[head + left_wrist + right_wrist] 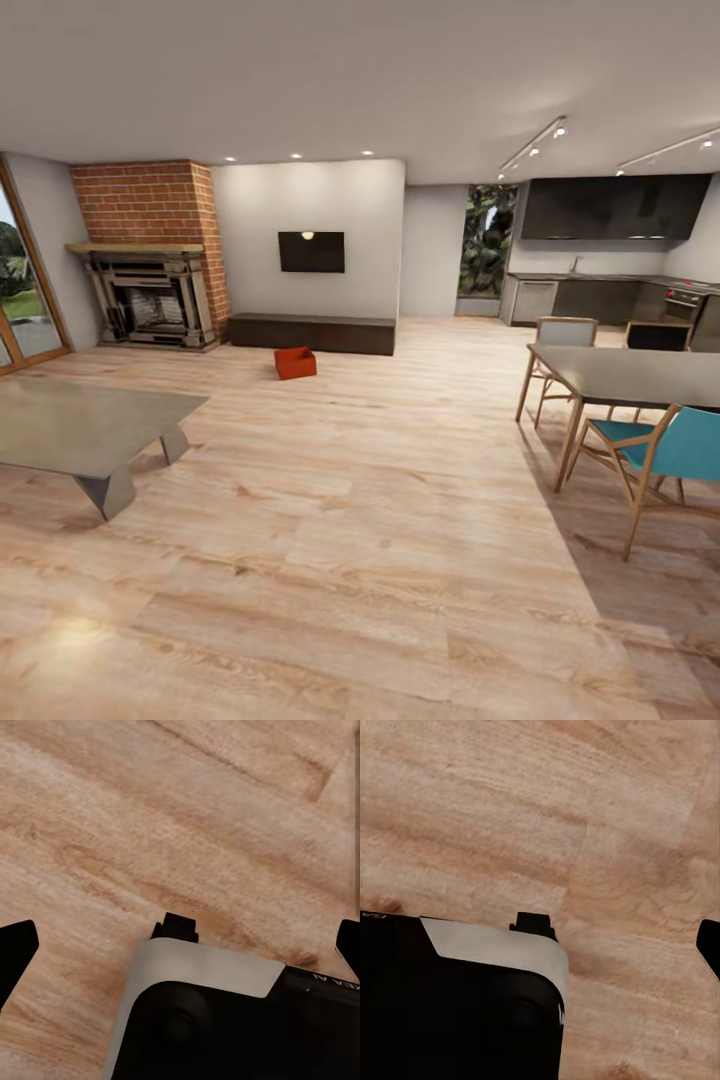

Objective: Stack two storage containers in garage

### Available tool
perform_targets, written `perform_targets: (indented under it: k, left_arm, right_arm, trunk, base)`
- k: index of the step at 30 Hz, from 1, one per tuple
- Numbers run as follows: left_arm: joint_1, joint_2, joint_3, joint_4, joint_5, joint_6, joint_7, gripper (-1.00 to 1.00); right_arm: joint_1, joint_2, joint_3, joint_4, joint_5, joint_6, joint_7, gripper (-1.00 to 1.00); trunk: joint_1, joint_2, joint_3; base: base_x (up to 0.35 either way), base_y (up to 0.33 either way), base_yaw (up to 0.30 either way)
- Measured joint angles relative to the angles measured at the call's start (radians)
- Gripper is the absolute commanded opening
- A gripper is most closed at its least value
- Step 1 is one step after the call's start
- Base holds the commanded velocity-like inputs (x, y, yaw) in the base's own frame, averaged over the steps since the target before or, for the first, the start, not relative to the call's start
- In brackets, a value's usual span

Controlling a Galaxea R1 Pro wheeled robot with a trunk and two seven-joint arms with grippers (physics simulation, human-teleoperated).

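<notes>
We can see one orange-red rectangular storage container (295, 362) left of frame centre on the light wood plank floor (380, 540), just before the dark low cabinet (312, 333). Both wrist views look down at planks; left gripper (180, 945) looks spread open, the right gripper we can't tell.

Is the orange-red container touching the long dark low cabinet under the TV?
Apart. In the head view, a strip of bare wood floor separates the orange-red container from the dark low cabinet behind it.

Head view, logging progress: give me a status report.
Left end effector open over wood floor, holding nothing; right can't be judged. One orange bin on floor by TV bench, across the room. Path open between low table and dining table.
</notes>
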Motion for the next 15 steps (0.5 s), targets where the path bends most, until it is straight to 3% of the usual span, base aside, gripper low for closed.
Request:
perform_targets:
  k: [15]
  left_arm:
    - [0.000, -0.001, 0.000, 0.000, 0.000, 0.000, 0.000, 1.00]
  right_arm:
    - [0.000, 0.004, -0.002, 0.000, -0.002, 0.000, 0.000, 1.00]
  trunk:
    - [0.000, 0.000, 0.000]
  base:
    - [0.323, 0.000, 0.000]
